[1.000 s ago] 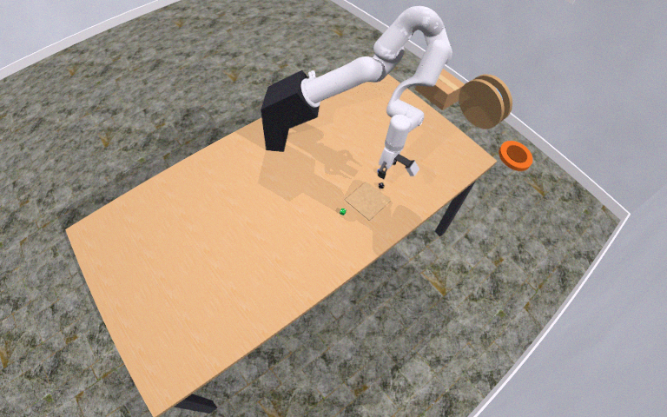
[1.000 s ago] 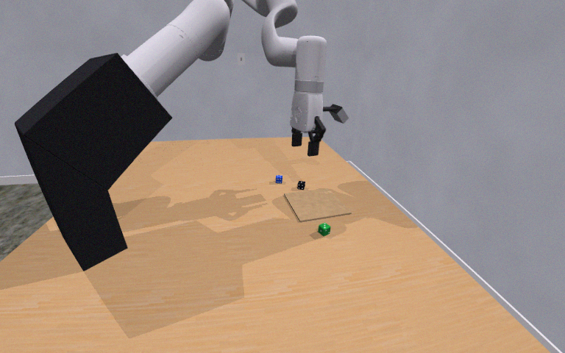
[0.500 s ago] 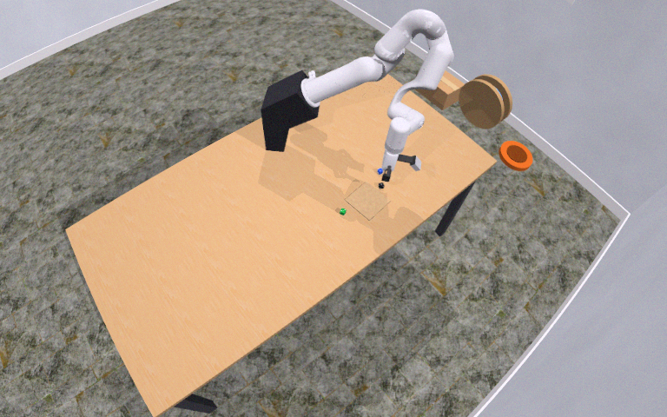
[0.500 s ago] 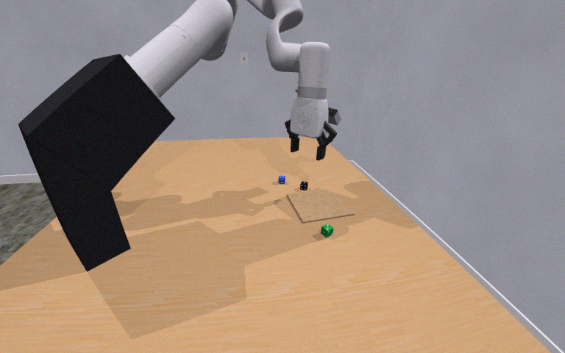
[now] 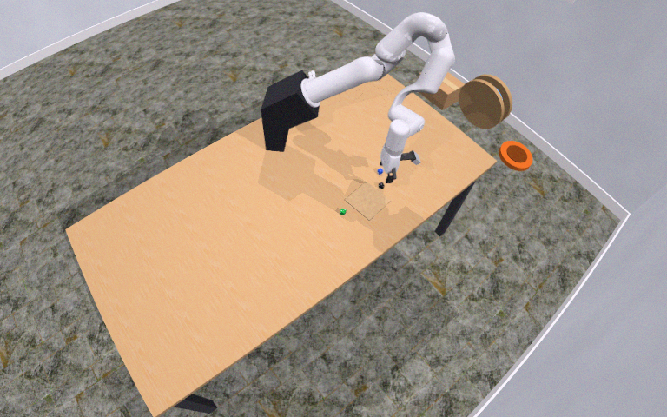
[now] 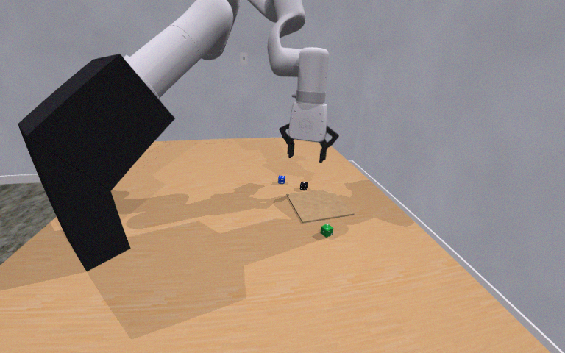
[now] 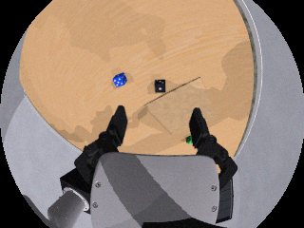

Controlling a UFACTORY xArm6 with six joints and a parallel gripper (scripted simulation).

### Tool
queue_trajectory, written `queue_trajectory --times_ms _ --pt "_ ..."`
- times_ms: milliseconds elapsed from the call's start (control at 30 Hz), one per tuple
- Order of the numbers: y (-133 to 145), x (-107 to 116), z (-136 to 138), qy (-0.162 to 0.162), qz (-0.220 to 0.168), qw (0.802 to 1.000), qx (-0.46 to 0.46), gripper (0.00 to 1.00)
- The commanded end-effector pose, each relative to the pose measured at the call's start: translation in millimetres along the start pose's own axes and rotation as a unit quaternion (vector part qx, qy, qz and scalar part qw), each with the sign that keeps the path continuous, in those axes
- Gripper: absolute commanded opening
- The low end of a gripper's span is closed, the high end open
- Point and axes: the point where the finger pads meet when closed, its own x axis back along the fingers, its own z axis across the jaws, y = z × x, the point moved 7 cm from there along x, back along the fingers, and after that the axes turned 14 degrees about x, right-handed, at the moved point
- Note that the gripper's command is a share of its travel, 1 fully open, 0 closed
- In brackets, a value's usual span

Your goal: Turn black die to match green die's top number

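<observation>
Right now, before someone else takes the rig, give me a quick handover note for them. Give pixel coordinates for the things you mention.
End effector (image 5: pixel 396 169) (image 6: pixel 306 159) (image 7: pixel 159 114): open, holding nothing, above the table.
Black die (image 5: pixel 380 185) (image 6: pixel 303 185) (image 7: pixel 160 85): on the table just off the mat (image 5: pixel 367 201) (image 6: pixel 321 206) (image 7: pixel 178 106).
Green die (image 5: pixel 342 211) (image 6: pixel 327 230) (image 7: pixel 189 140): beyond the mat's other side.
Blue die (image 5: pixel 379 170) (image 6: pixel 281 179) (image 7: pixel 120 80): on the table near the black one.
Done: no placement yet.
Left: grasp the black die, turn it to match green's top, set it fully on the mat, release.

Open pincer (image 7: pixel 159 114) above the worktop (image 7: pixel 76 52)
Black die (image 7: pixel 160 85) beside the mat (image 7: pixel 182 106), blue die (image 7: pixel 120 80) farther left; green die (image 7: pixel 189 140) seems partly hidden.
</observation>
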Motion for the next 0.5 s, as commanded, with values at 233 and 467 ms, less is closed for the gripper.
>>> queue_trajectory --times_ms 233,467 --pt "0.5 -2.2 -0.8 0.009 0.005 0.999 0.038 0.36" --pt "0.5 -2.2 -0.8 0.009 0.005 0.999 0.038 0.36"
